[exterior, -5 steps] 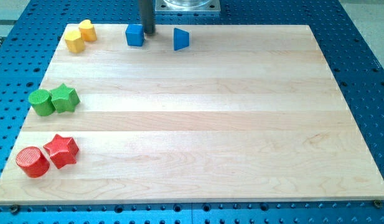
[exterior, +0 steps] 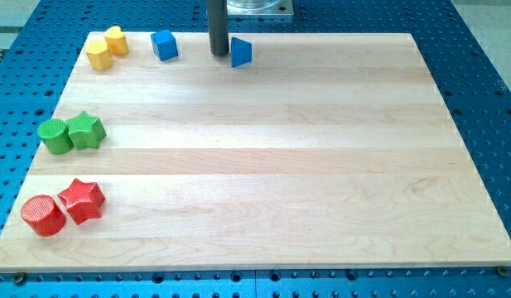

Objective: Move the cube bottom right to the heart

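A blue cube (exterior: 164, 45) sits near the view's top edge of the wooden board (exterior: 263, 165), left of centre. A yellow heart (exterior: 117, 40) lies at the top left, touching a yellow hexagonal block (exterior: 98, 55). My tip (exterior: 219, 53) stands to the right of the blue cube, clear of it, and just left of a blue triangular block (exterior: 241, 52), close to or touching it.
A green cylinder (exterior: 54, 136) and a green star (exterior: 86, 130) sit together at the left edge. A red cylinder (exterior: 42, 215) and a red star (exterior: 82, 200) sit together at the bottom left.
The blue cube has slid left and slightly up, toward the yellow blocks, and turned a little. My tip has moved right, from beside the cube to beside the blue triangular block.
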`<action>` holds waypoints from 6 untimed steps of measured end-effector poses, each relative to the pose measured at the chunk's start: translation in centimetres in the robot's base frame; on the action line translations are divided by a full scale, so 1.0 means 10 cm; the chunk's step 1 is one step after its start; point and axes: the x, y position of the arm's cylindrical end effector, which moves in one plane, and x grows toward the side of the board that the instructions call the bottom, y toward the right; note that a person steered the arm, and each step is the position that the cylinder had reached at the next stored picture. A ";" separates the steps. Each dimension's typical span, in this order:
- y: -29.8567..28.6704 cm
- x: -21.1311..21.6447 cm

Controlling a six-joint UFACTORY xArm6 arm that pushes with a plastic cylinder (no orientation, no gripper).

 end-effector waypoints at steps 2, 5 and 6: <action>-1.01 -0.01; 1.29 -0.30; 0.50 0.09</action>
